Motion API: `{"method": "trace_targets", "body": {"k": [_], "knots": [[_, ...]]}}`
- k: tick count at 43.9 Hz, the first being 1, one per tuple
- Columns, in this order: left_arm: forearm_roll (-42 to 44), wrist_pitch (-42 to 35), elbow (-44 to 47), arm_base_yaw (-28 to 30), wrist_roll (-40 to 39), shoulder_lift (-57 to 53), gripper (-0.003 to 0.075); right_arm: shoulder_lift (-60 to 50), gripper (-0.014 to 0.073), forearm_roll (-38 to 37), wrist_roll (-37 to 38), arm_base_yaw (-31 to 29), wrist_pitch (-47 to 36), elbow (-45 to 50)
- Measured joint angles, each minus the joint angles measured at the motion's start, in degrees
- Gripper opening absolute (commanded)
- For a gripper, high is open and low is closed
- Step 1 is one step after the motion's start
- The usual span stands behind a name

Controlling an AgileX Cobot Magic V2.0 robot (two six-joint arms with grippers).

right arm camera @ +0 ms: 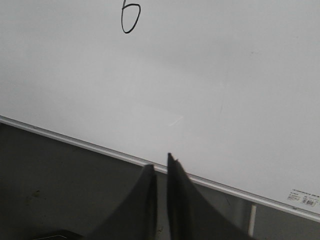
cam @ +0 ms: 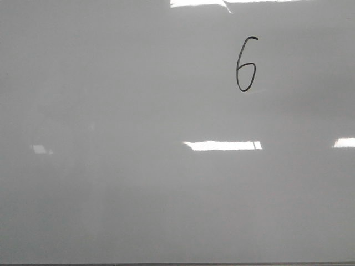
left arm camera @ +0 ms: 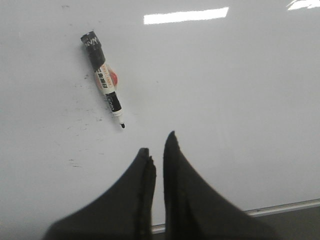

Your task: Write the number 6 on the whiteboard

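The whiteboard [cam: 138, 194] fills the front view, grey-white and glossy. A thin black number 6 [cam: 246, 64] is drawn on it at the upper right; it also shows in the right wrist view [right arm camera: 130, 16]. A black marker [left arm camera: 103, 79] with a white and red label lies uncapped on the board in the left wrist view, apart from the fingers. My left gripper [left arm camera: 158, 145] is shut and empty over the board near its edge. My right gripper [right arm camera: 160, 163] is shut and empty over the board's edge. Neither gripper shows in the front view.
The board's metal frame edge [right arm camera: 75, 141] runs under the right gripper, with a dark surface [right arm camera: 50, 185] beyond it. A small label sticker [right arm camera: 304, 197] sits at the board's corner. Faint smudge marks [left arm camera: 80, 112] lie near the marker. Bright light reflections [cam: 222, 145] cross the board.
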Motion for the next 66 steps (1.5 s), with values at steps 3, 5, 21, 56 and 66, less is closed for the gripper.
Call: {"method": "trace_targets", "body": {"k": [3, 5, 21, 56, 66], "knots": [[0.1, 0.0, 0.0, 0.0, 0.1, 0.0, -0.0020, 0.0, -0.0068, 0.0, 0.0, 0.0, 0.0, 0.0], [0.1, 0.0, 0.0, 0.0, 0.1, 0.0, -0.0020, 0.0, -0.0068, -0.1, 0.0, 0.0, 0.0, 0.0], [0.2, 0.1, 0.0, 0.0, 0.1, 0.0, -0.0020, 0.0, -0.0068, -0.1, 0.0, 0.0, -0.4, 0.0], [-3.4, -33.4, 40.5, 13.1, 0.2, -30.8, -0.0020, 0.0, -0.0068, -0.2, 0.1, 0.0, -0.5, 0.0], [-4.0, -43.6, 48.5, 14.1, 0.2, -31.8, -0.0020, 0.0, -0.0068, -0.2, 0.1, 0.0, -0.5, 0.0]]}}
